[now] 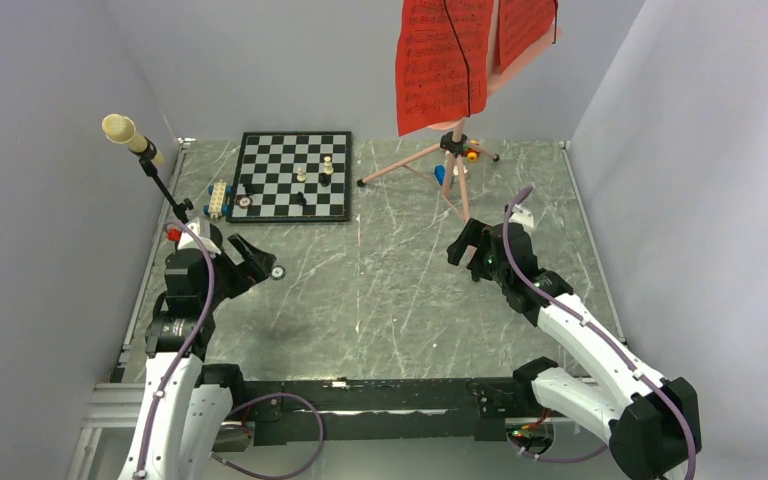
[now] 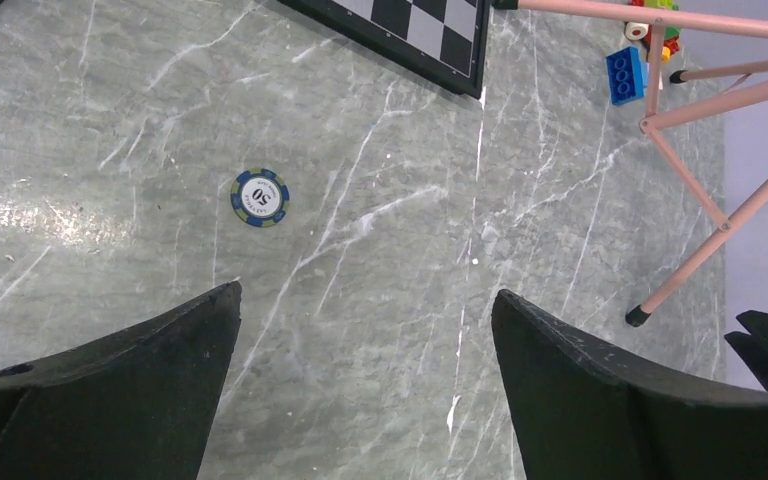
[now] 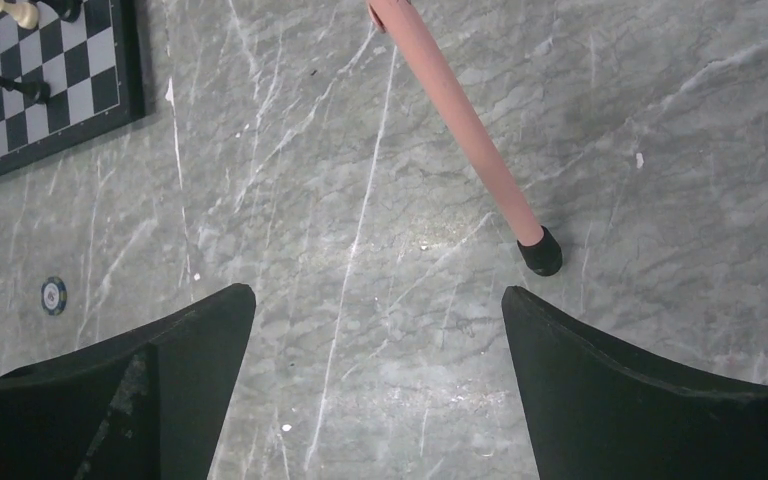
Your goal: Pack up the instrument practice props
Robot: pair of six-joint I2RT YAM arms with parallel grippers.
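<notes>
The pink tripod music stand [image 1: 447,160] stands at the back of the table, right of centre, with red sheet-music pages [image 1: 445,62] on its desk. One pink leg [image 3: 460,120] ends in a black foot [image 3: 541,254] just ahead of my right gripper [image 3: 375,310], which is open and empty. The cream foam-headed microphone [image 1: 120,128] leans on its thin black stand [image 1: 164,188] at the far left; its base is hidden behind my left arm. My left gripper [image 2: 365,310] is open and empty over bare table, left of the tripod's legs [image 2: 705,150].
A black-and-white chessboard [image 1: 293,176] with pieces lies at the back left. A blue-and-white poker chip [image 2: 259,197] lies on the marble in front of it. Small coloured toy bricks [image 2: 625,73] sit under the tripod. Grey walls close in three sides.
</notes>
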